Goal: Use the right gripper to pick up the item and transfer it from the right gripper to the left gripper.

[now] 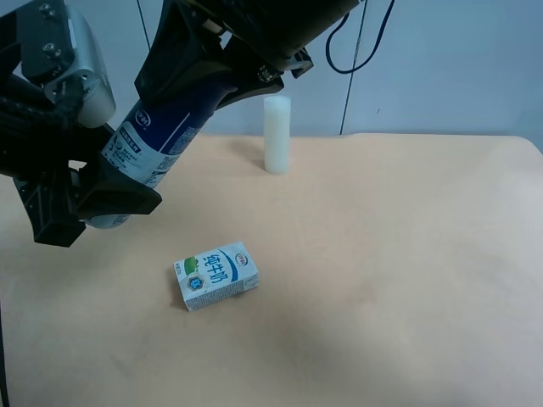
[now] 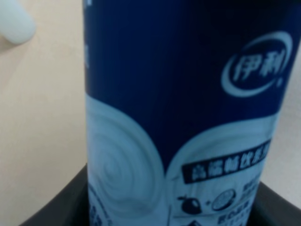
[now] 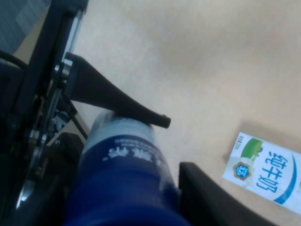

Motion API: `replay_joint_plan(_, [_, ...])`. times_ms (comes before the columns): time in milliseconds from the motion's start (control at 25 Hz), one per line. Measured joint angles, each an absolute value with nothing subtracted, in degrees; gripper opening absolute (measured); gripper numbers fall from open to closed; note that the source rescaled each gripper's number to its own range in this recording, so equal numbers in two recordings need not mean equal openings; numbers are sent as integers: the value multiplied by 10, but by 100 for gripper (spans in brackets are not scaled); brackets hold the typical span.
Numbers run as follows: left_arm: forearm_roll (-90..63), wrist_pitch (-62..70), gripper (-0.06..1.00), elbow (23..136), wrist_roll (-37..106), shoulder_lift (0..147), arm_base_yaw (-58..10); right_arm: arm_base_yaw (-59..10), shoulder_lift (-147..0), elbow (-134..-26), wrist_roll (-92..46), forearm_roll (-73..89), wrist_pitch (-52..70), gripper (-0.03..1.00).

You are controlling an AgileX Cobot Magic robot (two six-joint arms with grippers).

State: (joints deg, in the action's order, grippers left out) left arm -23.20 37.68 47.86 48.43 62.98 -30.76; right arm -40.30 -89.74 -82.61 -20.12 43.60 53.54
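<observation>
The item, a slim bottle (image 1: 161, 136) with a dark blue top and white-grey printed lower body, hangs tilted above the table at the exterior high view's left. My right gripper (image 1: 208, 80), on the all-black arm coming from the top, is shut on its blue upper end; one of its fingers (image 3: 207, 197) shows beside the bottle (image 3: 122, 179). My left gripper (image 1: 106, 203), on the arm with the pale grey housing, has its fingers (image 3: 122, 106) around the bottle's lower end. The bottle (image 2: 178, 94) fills the left wrist view, dark fingers close at both sides; I cannot tell whether they clamp it.
A blue-and-white milk carton (image 1: 216, 275) lies on its side on the beige table (image 1: 382, 254), below the bottle; it also shows in the right wrist view (image 3: 265, 172). A plain creamy-white cylinder (image 1: 277, 134) stands upright at the table's back.
</observation>
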Motion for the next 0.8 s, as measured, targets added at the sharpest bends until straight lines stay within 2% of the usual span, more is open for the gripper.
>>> replay_joint_plan(160, [-235,377,0,479,486,630,-308,-403,-897,-826,-176,430,536,1])
replay_joint_plan(200, [-235,377,0,479,486,630,-308,-403,-897,-826,-162,423,537,13])
replay_joint_plan(240, [-236,377,0,479,485,630,-309,-403,-897,-826,-150,414,539,31])
replay_joint_plan(280, [-232,377,0,479,484,630,-309,-403,-897,-827,-140,397,541,56])
replay_joint_plan(320, [-230,377,0,479,484,631,-309,-403,-897,-828,-131,384,542,74])
replay_joint_plan(400, [-230,377,0,479,484,633,-309,-403,-897,-828,-121,361,546,90])
replay_joint_plan(480, [-230,377,0,479,484,633,-309,-403,-897,-828,-112,351,555,96])
replay_joint_plan(560, [-230,377,0,479,484,633,-309,-403,-891,-828,-107,348,559,98])
replay_joint_plan(800, [-230,377,0,479,484,633,-309,-403,-851,-828,-89,336,597,99])
